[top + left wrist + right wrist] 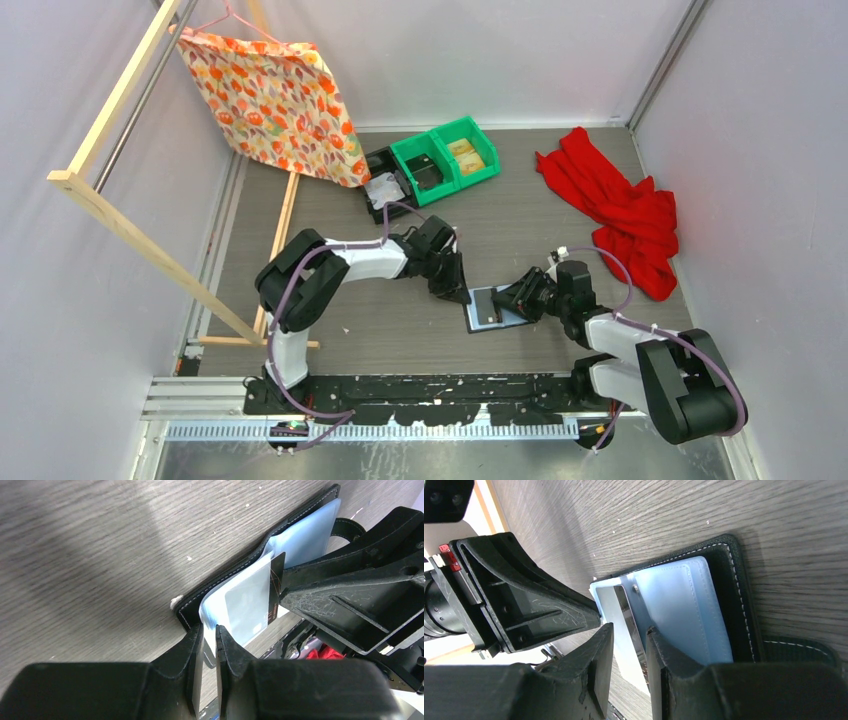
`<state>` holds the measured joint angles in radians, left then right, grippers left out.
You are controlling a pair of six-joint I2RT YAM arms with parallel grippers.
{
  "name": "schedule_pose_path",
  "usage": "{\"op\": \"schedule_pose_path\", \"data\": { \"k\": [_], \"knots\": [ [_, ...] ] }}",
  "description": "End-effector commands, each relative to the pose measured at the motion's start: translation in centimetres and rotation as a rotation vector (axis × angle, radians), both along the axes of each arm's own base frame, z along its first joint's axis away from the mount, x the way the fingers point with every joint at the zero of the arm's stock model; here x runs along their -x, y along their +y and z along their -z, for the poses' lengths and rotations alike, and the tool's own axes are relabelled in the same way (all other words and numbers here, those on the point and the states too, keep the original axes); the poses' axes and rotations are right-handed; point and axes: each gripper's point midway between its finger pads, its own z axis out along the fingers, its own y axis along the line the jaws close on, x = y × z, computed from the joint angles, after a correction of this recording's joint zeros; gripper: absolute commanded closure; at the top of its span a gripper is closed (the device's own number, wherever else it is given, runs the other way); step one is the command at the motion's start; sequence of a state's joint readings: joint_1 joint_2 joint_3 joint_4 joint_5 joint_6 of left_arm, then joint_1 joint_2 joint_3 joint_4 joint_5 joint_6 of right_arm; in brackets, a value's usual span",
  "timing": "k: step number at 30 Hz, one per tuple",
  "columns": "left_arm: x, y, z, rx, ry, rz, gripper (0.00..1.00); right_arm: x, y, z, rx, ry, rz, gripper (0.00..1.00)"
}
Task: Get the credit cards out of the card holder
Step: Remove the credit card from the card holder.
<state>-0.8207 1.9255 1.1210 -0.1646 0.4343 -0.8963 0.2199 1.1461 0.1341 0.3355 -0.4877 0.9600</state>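
Left tool (210,630) is slightly open around the near edge of a clear sleeve of the card holder (235,575). My guess is it's there to anchor the holder, which lies open on the surface (100,555), so the other side can work. Just past its tips a pale credit card (247,602) shows inside the sleeve. Beyond that, the right tool (629,627) straddles the sleeve edge, jaws a bit apart, not gripping anything as far as I can see.
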Motion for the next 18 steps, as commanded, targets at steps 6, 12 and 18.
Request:
{"op": "schedule_pose_path", "data": {
  "k": [6,12,18],
  "knots": [
    [0.7,-1.9,-0.8,0.064,-0.026,0.009,0.83,-0.1,-0.3,0.6,0.014,0.011,0.011,0.65],
    [0.7,-1.7,-0.3,0.045,-0.026,0.008,0.83,-0.1,-0.3,0.7,0.015,0.013,0.013,0.69],
    [0.7,-0.9,0.4,-0.023,-0.023,0.017,0.83,-0.1,-0.5,0.6,0.018,0.010,0.027,0.78]
  ]
}}
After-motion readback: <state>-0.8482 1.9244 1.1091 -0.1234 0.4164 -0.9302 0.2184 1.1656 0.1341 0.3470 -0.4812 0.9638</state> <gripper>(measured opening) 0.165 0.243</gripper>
